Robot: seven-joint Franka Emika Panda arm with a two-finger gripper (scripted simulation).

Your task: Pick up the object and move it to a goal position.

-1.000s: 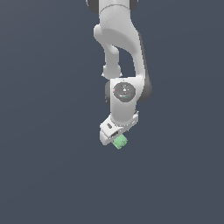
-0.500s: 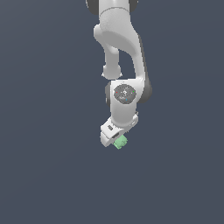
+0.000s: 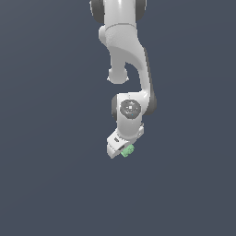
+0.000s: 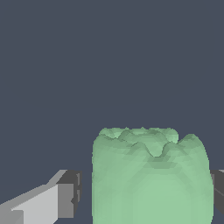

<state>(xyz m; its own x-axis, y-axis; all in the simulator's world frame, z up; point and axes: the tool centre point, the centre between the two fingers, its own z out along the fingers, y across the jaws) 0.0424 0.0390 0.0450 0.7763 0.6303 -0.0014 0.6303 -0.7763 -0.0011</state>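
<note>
The object [image 3: 128, 150] is a small light-green bumpy lump at the tip of the white arm in the exterior view. In the wrist view the object [image 4: 148, 179] fills the space between the two fingers. My gripper [image 3: 122, 152] sits around it, open. One grey pad [image 4: 70, 192] stands a little apart from the lump's side. The other pad [image 4: 218, 188] is right at its opposite side, at the picture's edge. The lump's lower part is out of the wrist view.
A plain dark blue-grey surface [image 3: 50, 184] lies all around. No other objects or edges are in view.
The arm has come lower over the green lump, which has barely shifted. More of the lump is now covered by the gripper.
</note>
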